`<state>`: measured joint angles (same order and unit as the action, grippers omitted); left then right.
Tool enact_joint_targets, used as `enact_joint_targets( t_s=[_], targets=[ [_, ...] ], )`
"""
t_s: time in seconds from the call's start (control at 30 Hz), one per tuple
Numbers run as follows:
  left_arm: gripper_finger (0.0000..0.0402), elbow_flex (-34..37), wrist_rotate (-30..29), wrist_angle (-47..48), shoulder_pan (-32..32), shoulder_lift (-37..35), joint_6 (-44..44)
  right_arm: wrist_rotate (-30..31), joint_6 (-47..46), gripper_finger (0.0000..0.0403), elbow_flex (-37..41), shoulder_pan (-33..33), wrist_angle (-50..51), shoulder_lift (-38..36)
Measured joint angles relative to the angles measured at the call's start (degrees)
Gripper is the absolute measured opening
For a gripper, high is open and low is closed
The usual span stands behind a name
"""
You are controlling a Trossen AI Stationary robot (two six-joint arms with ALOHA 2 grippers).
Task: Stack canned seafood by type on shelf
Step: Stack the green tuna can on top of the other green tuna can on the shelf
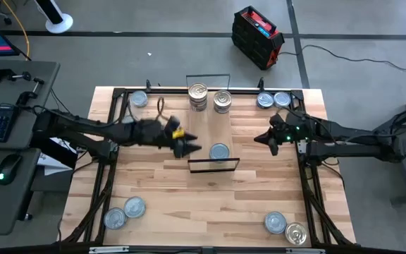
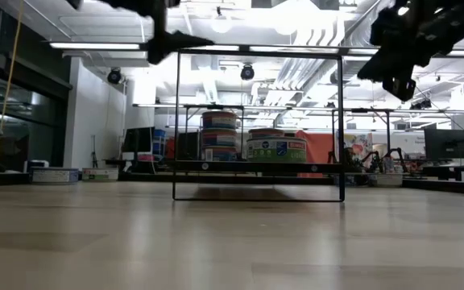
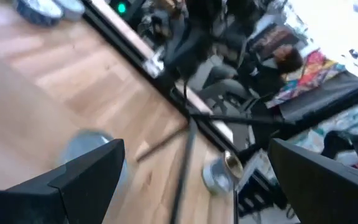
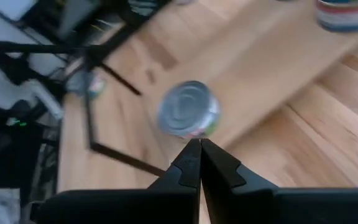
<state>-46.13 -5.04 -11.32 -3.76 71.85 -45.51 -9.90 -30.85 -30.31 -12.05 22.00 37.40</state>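
The shelf (image 1: 213,127) is a light-wood plank with black wire frames at its far and near ends, lying mid-table. At its far end stand two stacks of canned seafood, one with a shiny lid (image 1: 198,95) and one beside it (image 1: 222,100). A single pale blue-grey tin (image 1: 219,151) sits on the plank near its near frame. My left gripper (image 1: 189,147) hovers open just left of that tin. My right gripper (image 1: 265,139) hangs shut to the shelf's right; in its wrist view the tin (image 4: 188,117) lies just past its fingertips (image 4: 197,155).
Loose tins lie at the table's corners: two far left (image 1: 139,99), two far right (image 1: 272,99), two near left (image 1: 124,212), two near right (image 1: 285,228). In the low view both stacks (image 2: 252,138) show behind the near wire frame (image 2: 258,125).
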Motion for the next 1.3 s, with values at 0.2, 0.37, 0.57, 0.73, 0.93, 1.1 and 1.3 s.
enact_joint_targets(
  t_s=[0.2,0.37,0.57,0.73,0.93,1.1,1.3],
  targets=[
    [0.039,0.0,-1.1,12.0,-14.6,0.1,-9.4,0.2,8.0,0.0,-0.1,8.2,-1.4,-0.7],
    [0.039,0.0,2.0,20.4,-21.6,0.1,-19.3,1.8,8.8,0.0,-1.9,17.9,-0.3,3.2],
    [0.039,0.0,7.3,20.4,-25.4,0.2,-27.1,9.9,3.6,0.0,-8.8,33.5,6.7,15.1],
    [0.039,0.0,9.2,22.1,-27.7,0.2,-20.8,14.0,-6.8,0.0,-15.8,44.7,7.5,28.8],
    [0.039,0.0,8.8,28.4,-31.6,0.2,-13.0,15.4,-21.1,0.0,-25.9,52.5,11.1,44.1],
    [0.039,0.0,5.0,32.7,-36.0,0.2,-7.9,14.2,-28.8,0.0,-36.1,55.4,18.9,53.0],
    [0.039,0.0,-0.1,27.1,-39.1,0.2,-7.9,10.7,-32.8,0.0,-43.4,56.6,27.1,57.4]
  ],
)
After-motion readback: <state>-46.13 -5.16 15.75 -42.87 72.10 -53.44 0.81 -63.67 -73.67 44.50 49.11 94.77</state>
